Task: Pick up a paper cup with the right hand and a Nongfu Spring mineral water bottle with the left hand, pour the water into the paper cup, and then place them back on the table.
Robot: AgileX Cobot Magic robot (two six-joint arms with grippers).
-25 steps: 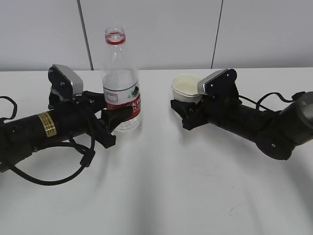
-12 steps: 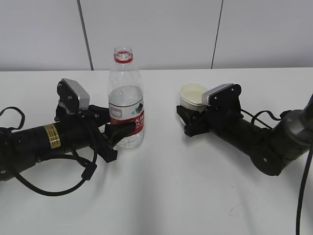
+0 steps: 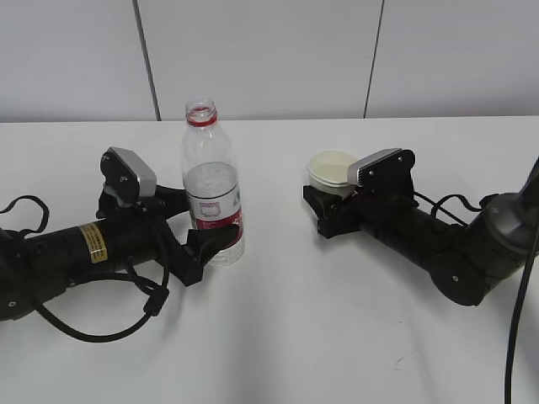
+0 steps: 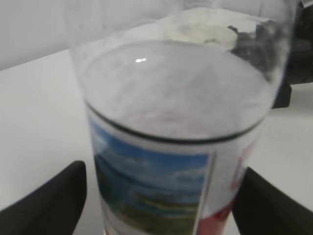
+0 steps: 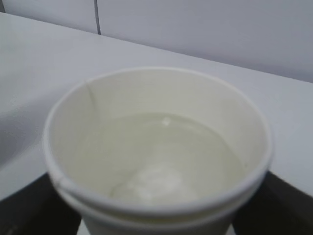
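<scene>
On table [image 3: 278,337], both items upright, well apart: bottle [image 3: 212,189] between left gripper [image 3: 202,231] fingers, uncapped; cup [image 3: 330,168] w/ water [image 5: 161,156] between right gripper [image 3: 324,202] fingers. Contact either side: cannot tell. Risk on retract: snagged finger tips bottle or light cup, spills.

Looking like a robotics lab or test room, not a home: two black robot arms, left arm [image 3: 76,252] and right arm [image 3: 438,240], are lying low across a plain white worktop [image 3: 295,337] with loose black cables [image 3: 101,324] trailing over it. Behind it a bare pale panelled wall [image 3: 269,50] with thin dark seams is running across the back. A grey camera block [image 3: 130,172] is sitting on each wrist.
</scene>
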